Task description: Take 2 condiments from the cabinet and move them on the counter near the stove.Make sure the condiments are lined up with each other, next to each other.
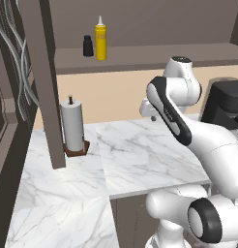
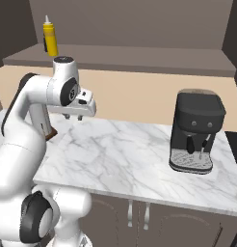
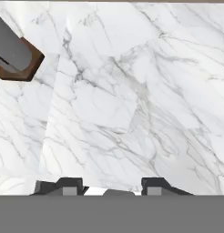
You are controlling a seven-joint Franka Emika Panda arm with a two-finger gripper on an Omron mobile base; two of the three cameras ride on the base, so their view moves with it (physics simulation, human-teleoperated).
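Condiments: yellow squeeze bottle [image 1: 100, 41] w/ white pointed nozzle and shorter black bottle [image 1: 88, 46] both upright on cabinet [image 1: 140, 55] shelf board, just beside each other, black one to the left in left base view. In right base view the yellow bottle shows at upper left, black one mostly hidden behind it. Neither is on the desk [image 1: 140, 155].

Gripper [image 2: 73, 116] hangs above the white marble desk, pointing down, well apart from both bottles and below shelf level. Fingers [image 3: 70, 185] sit wide apart in hand view, nothing between them; marble slab surface directly beneath.

Paper-towel roll [image 1: 72, 123] on brown stand [image 1: 76, 149] stands on desk beside the cabinet's vertical side panel [image 1: 46, 82]; stand corner visible at upper left of hand view. Black coffee machine [image 2: 195, 131] on desk at right side in right base view, well apart from gripper.
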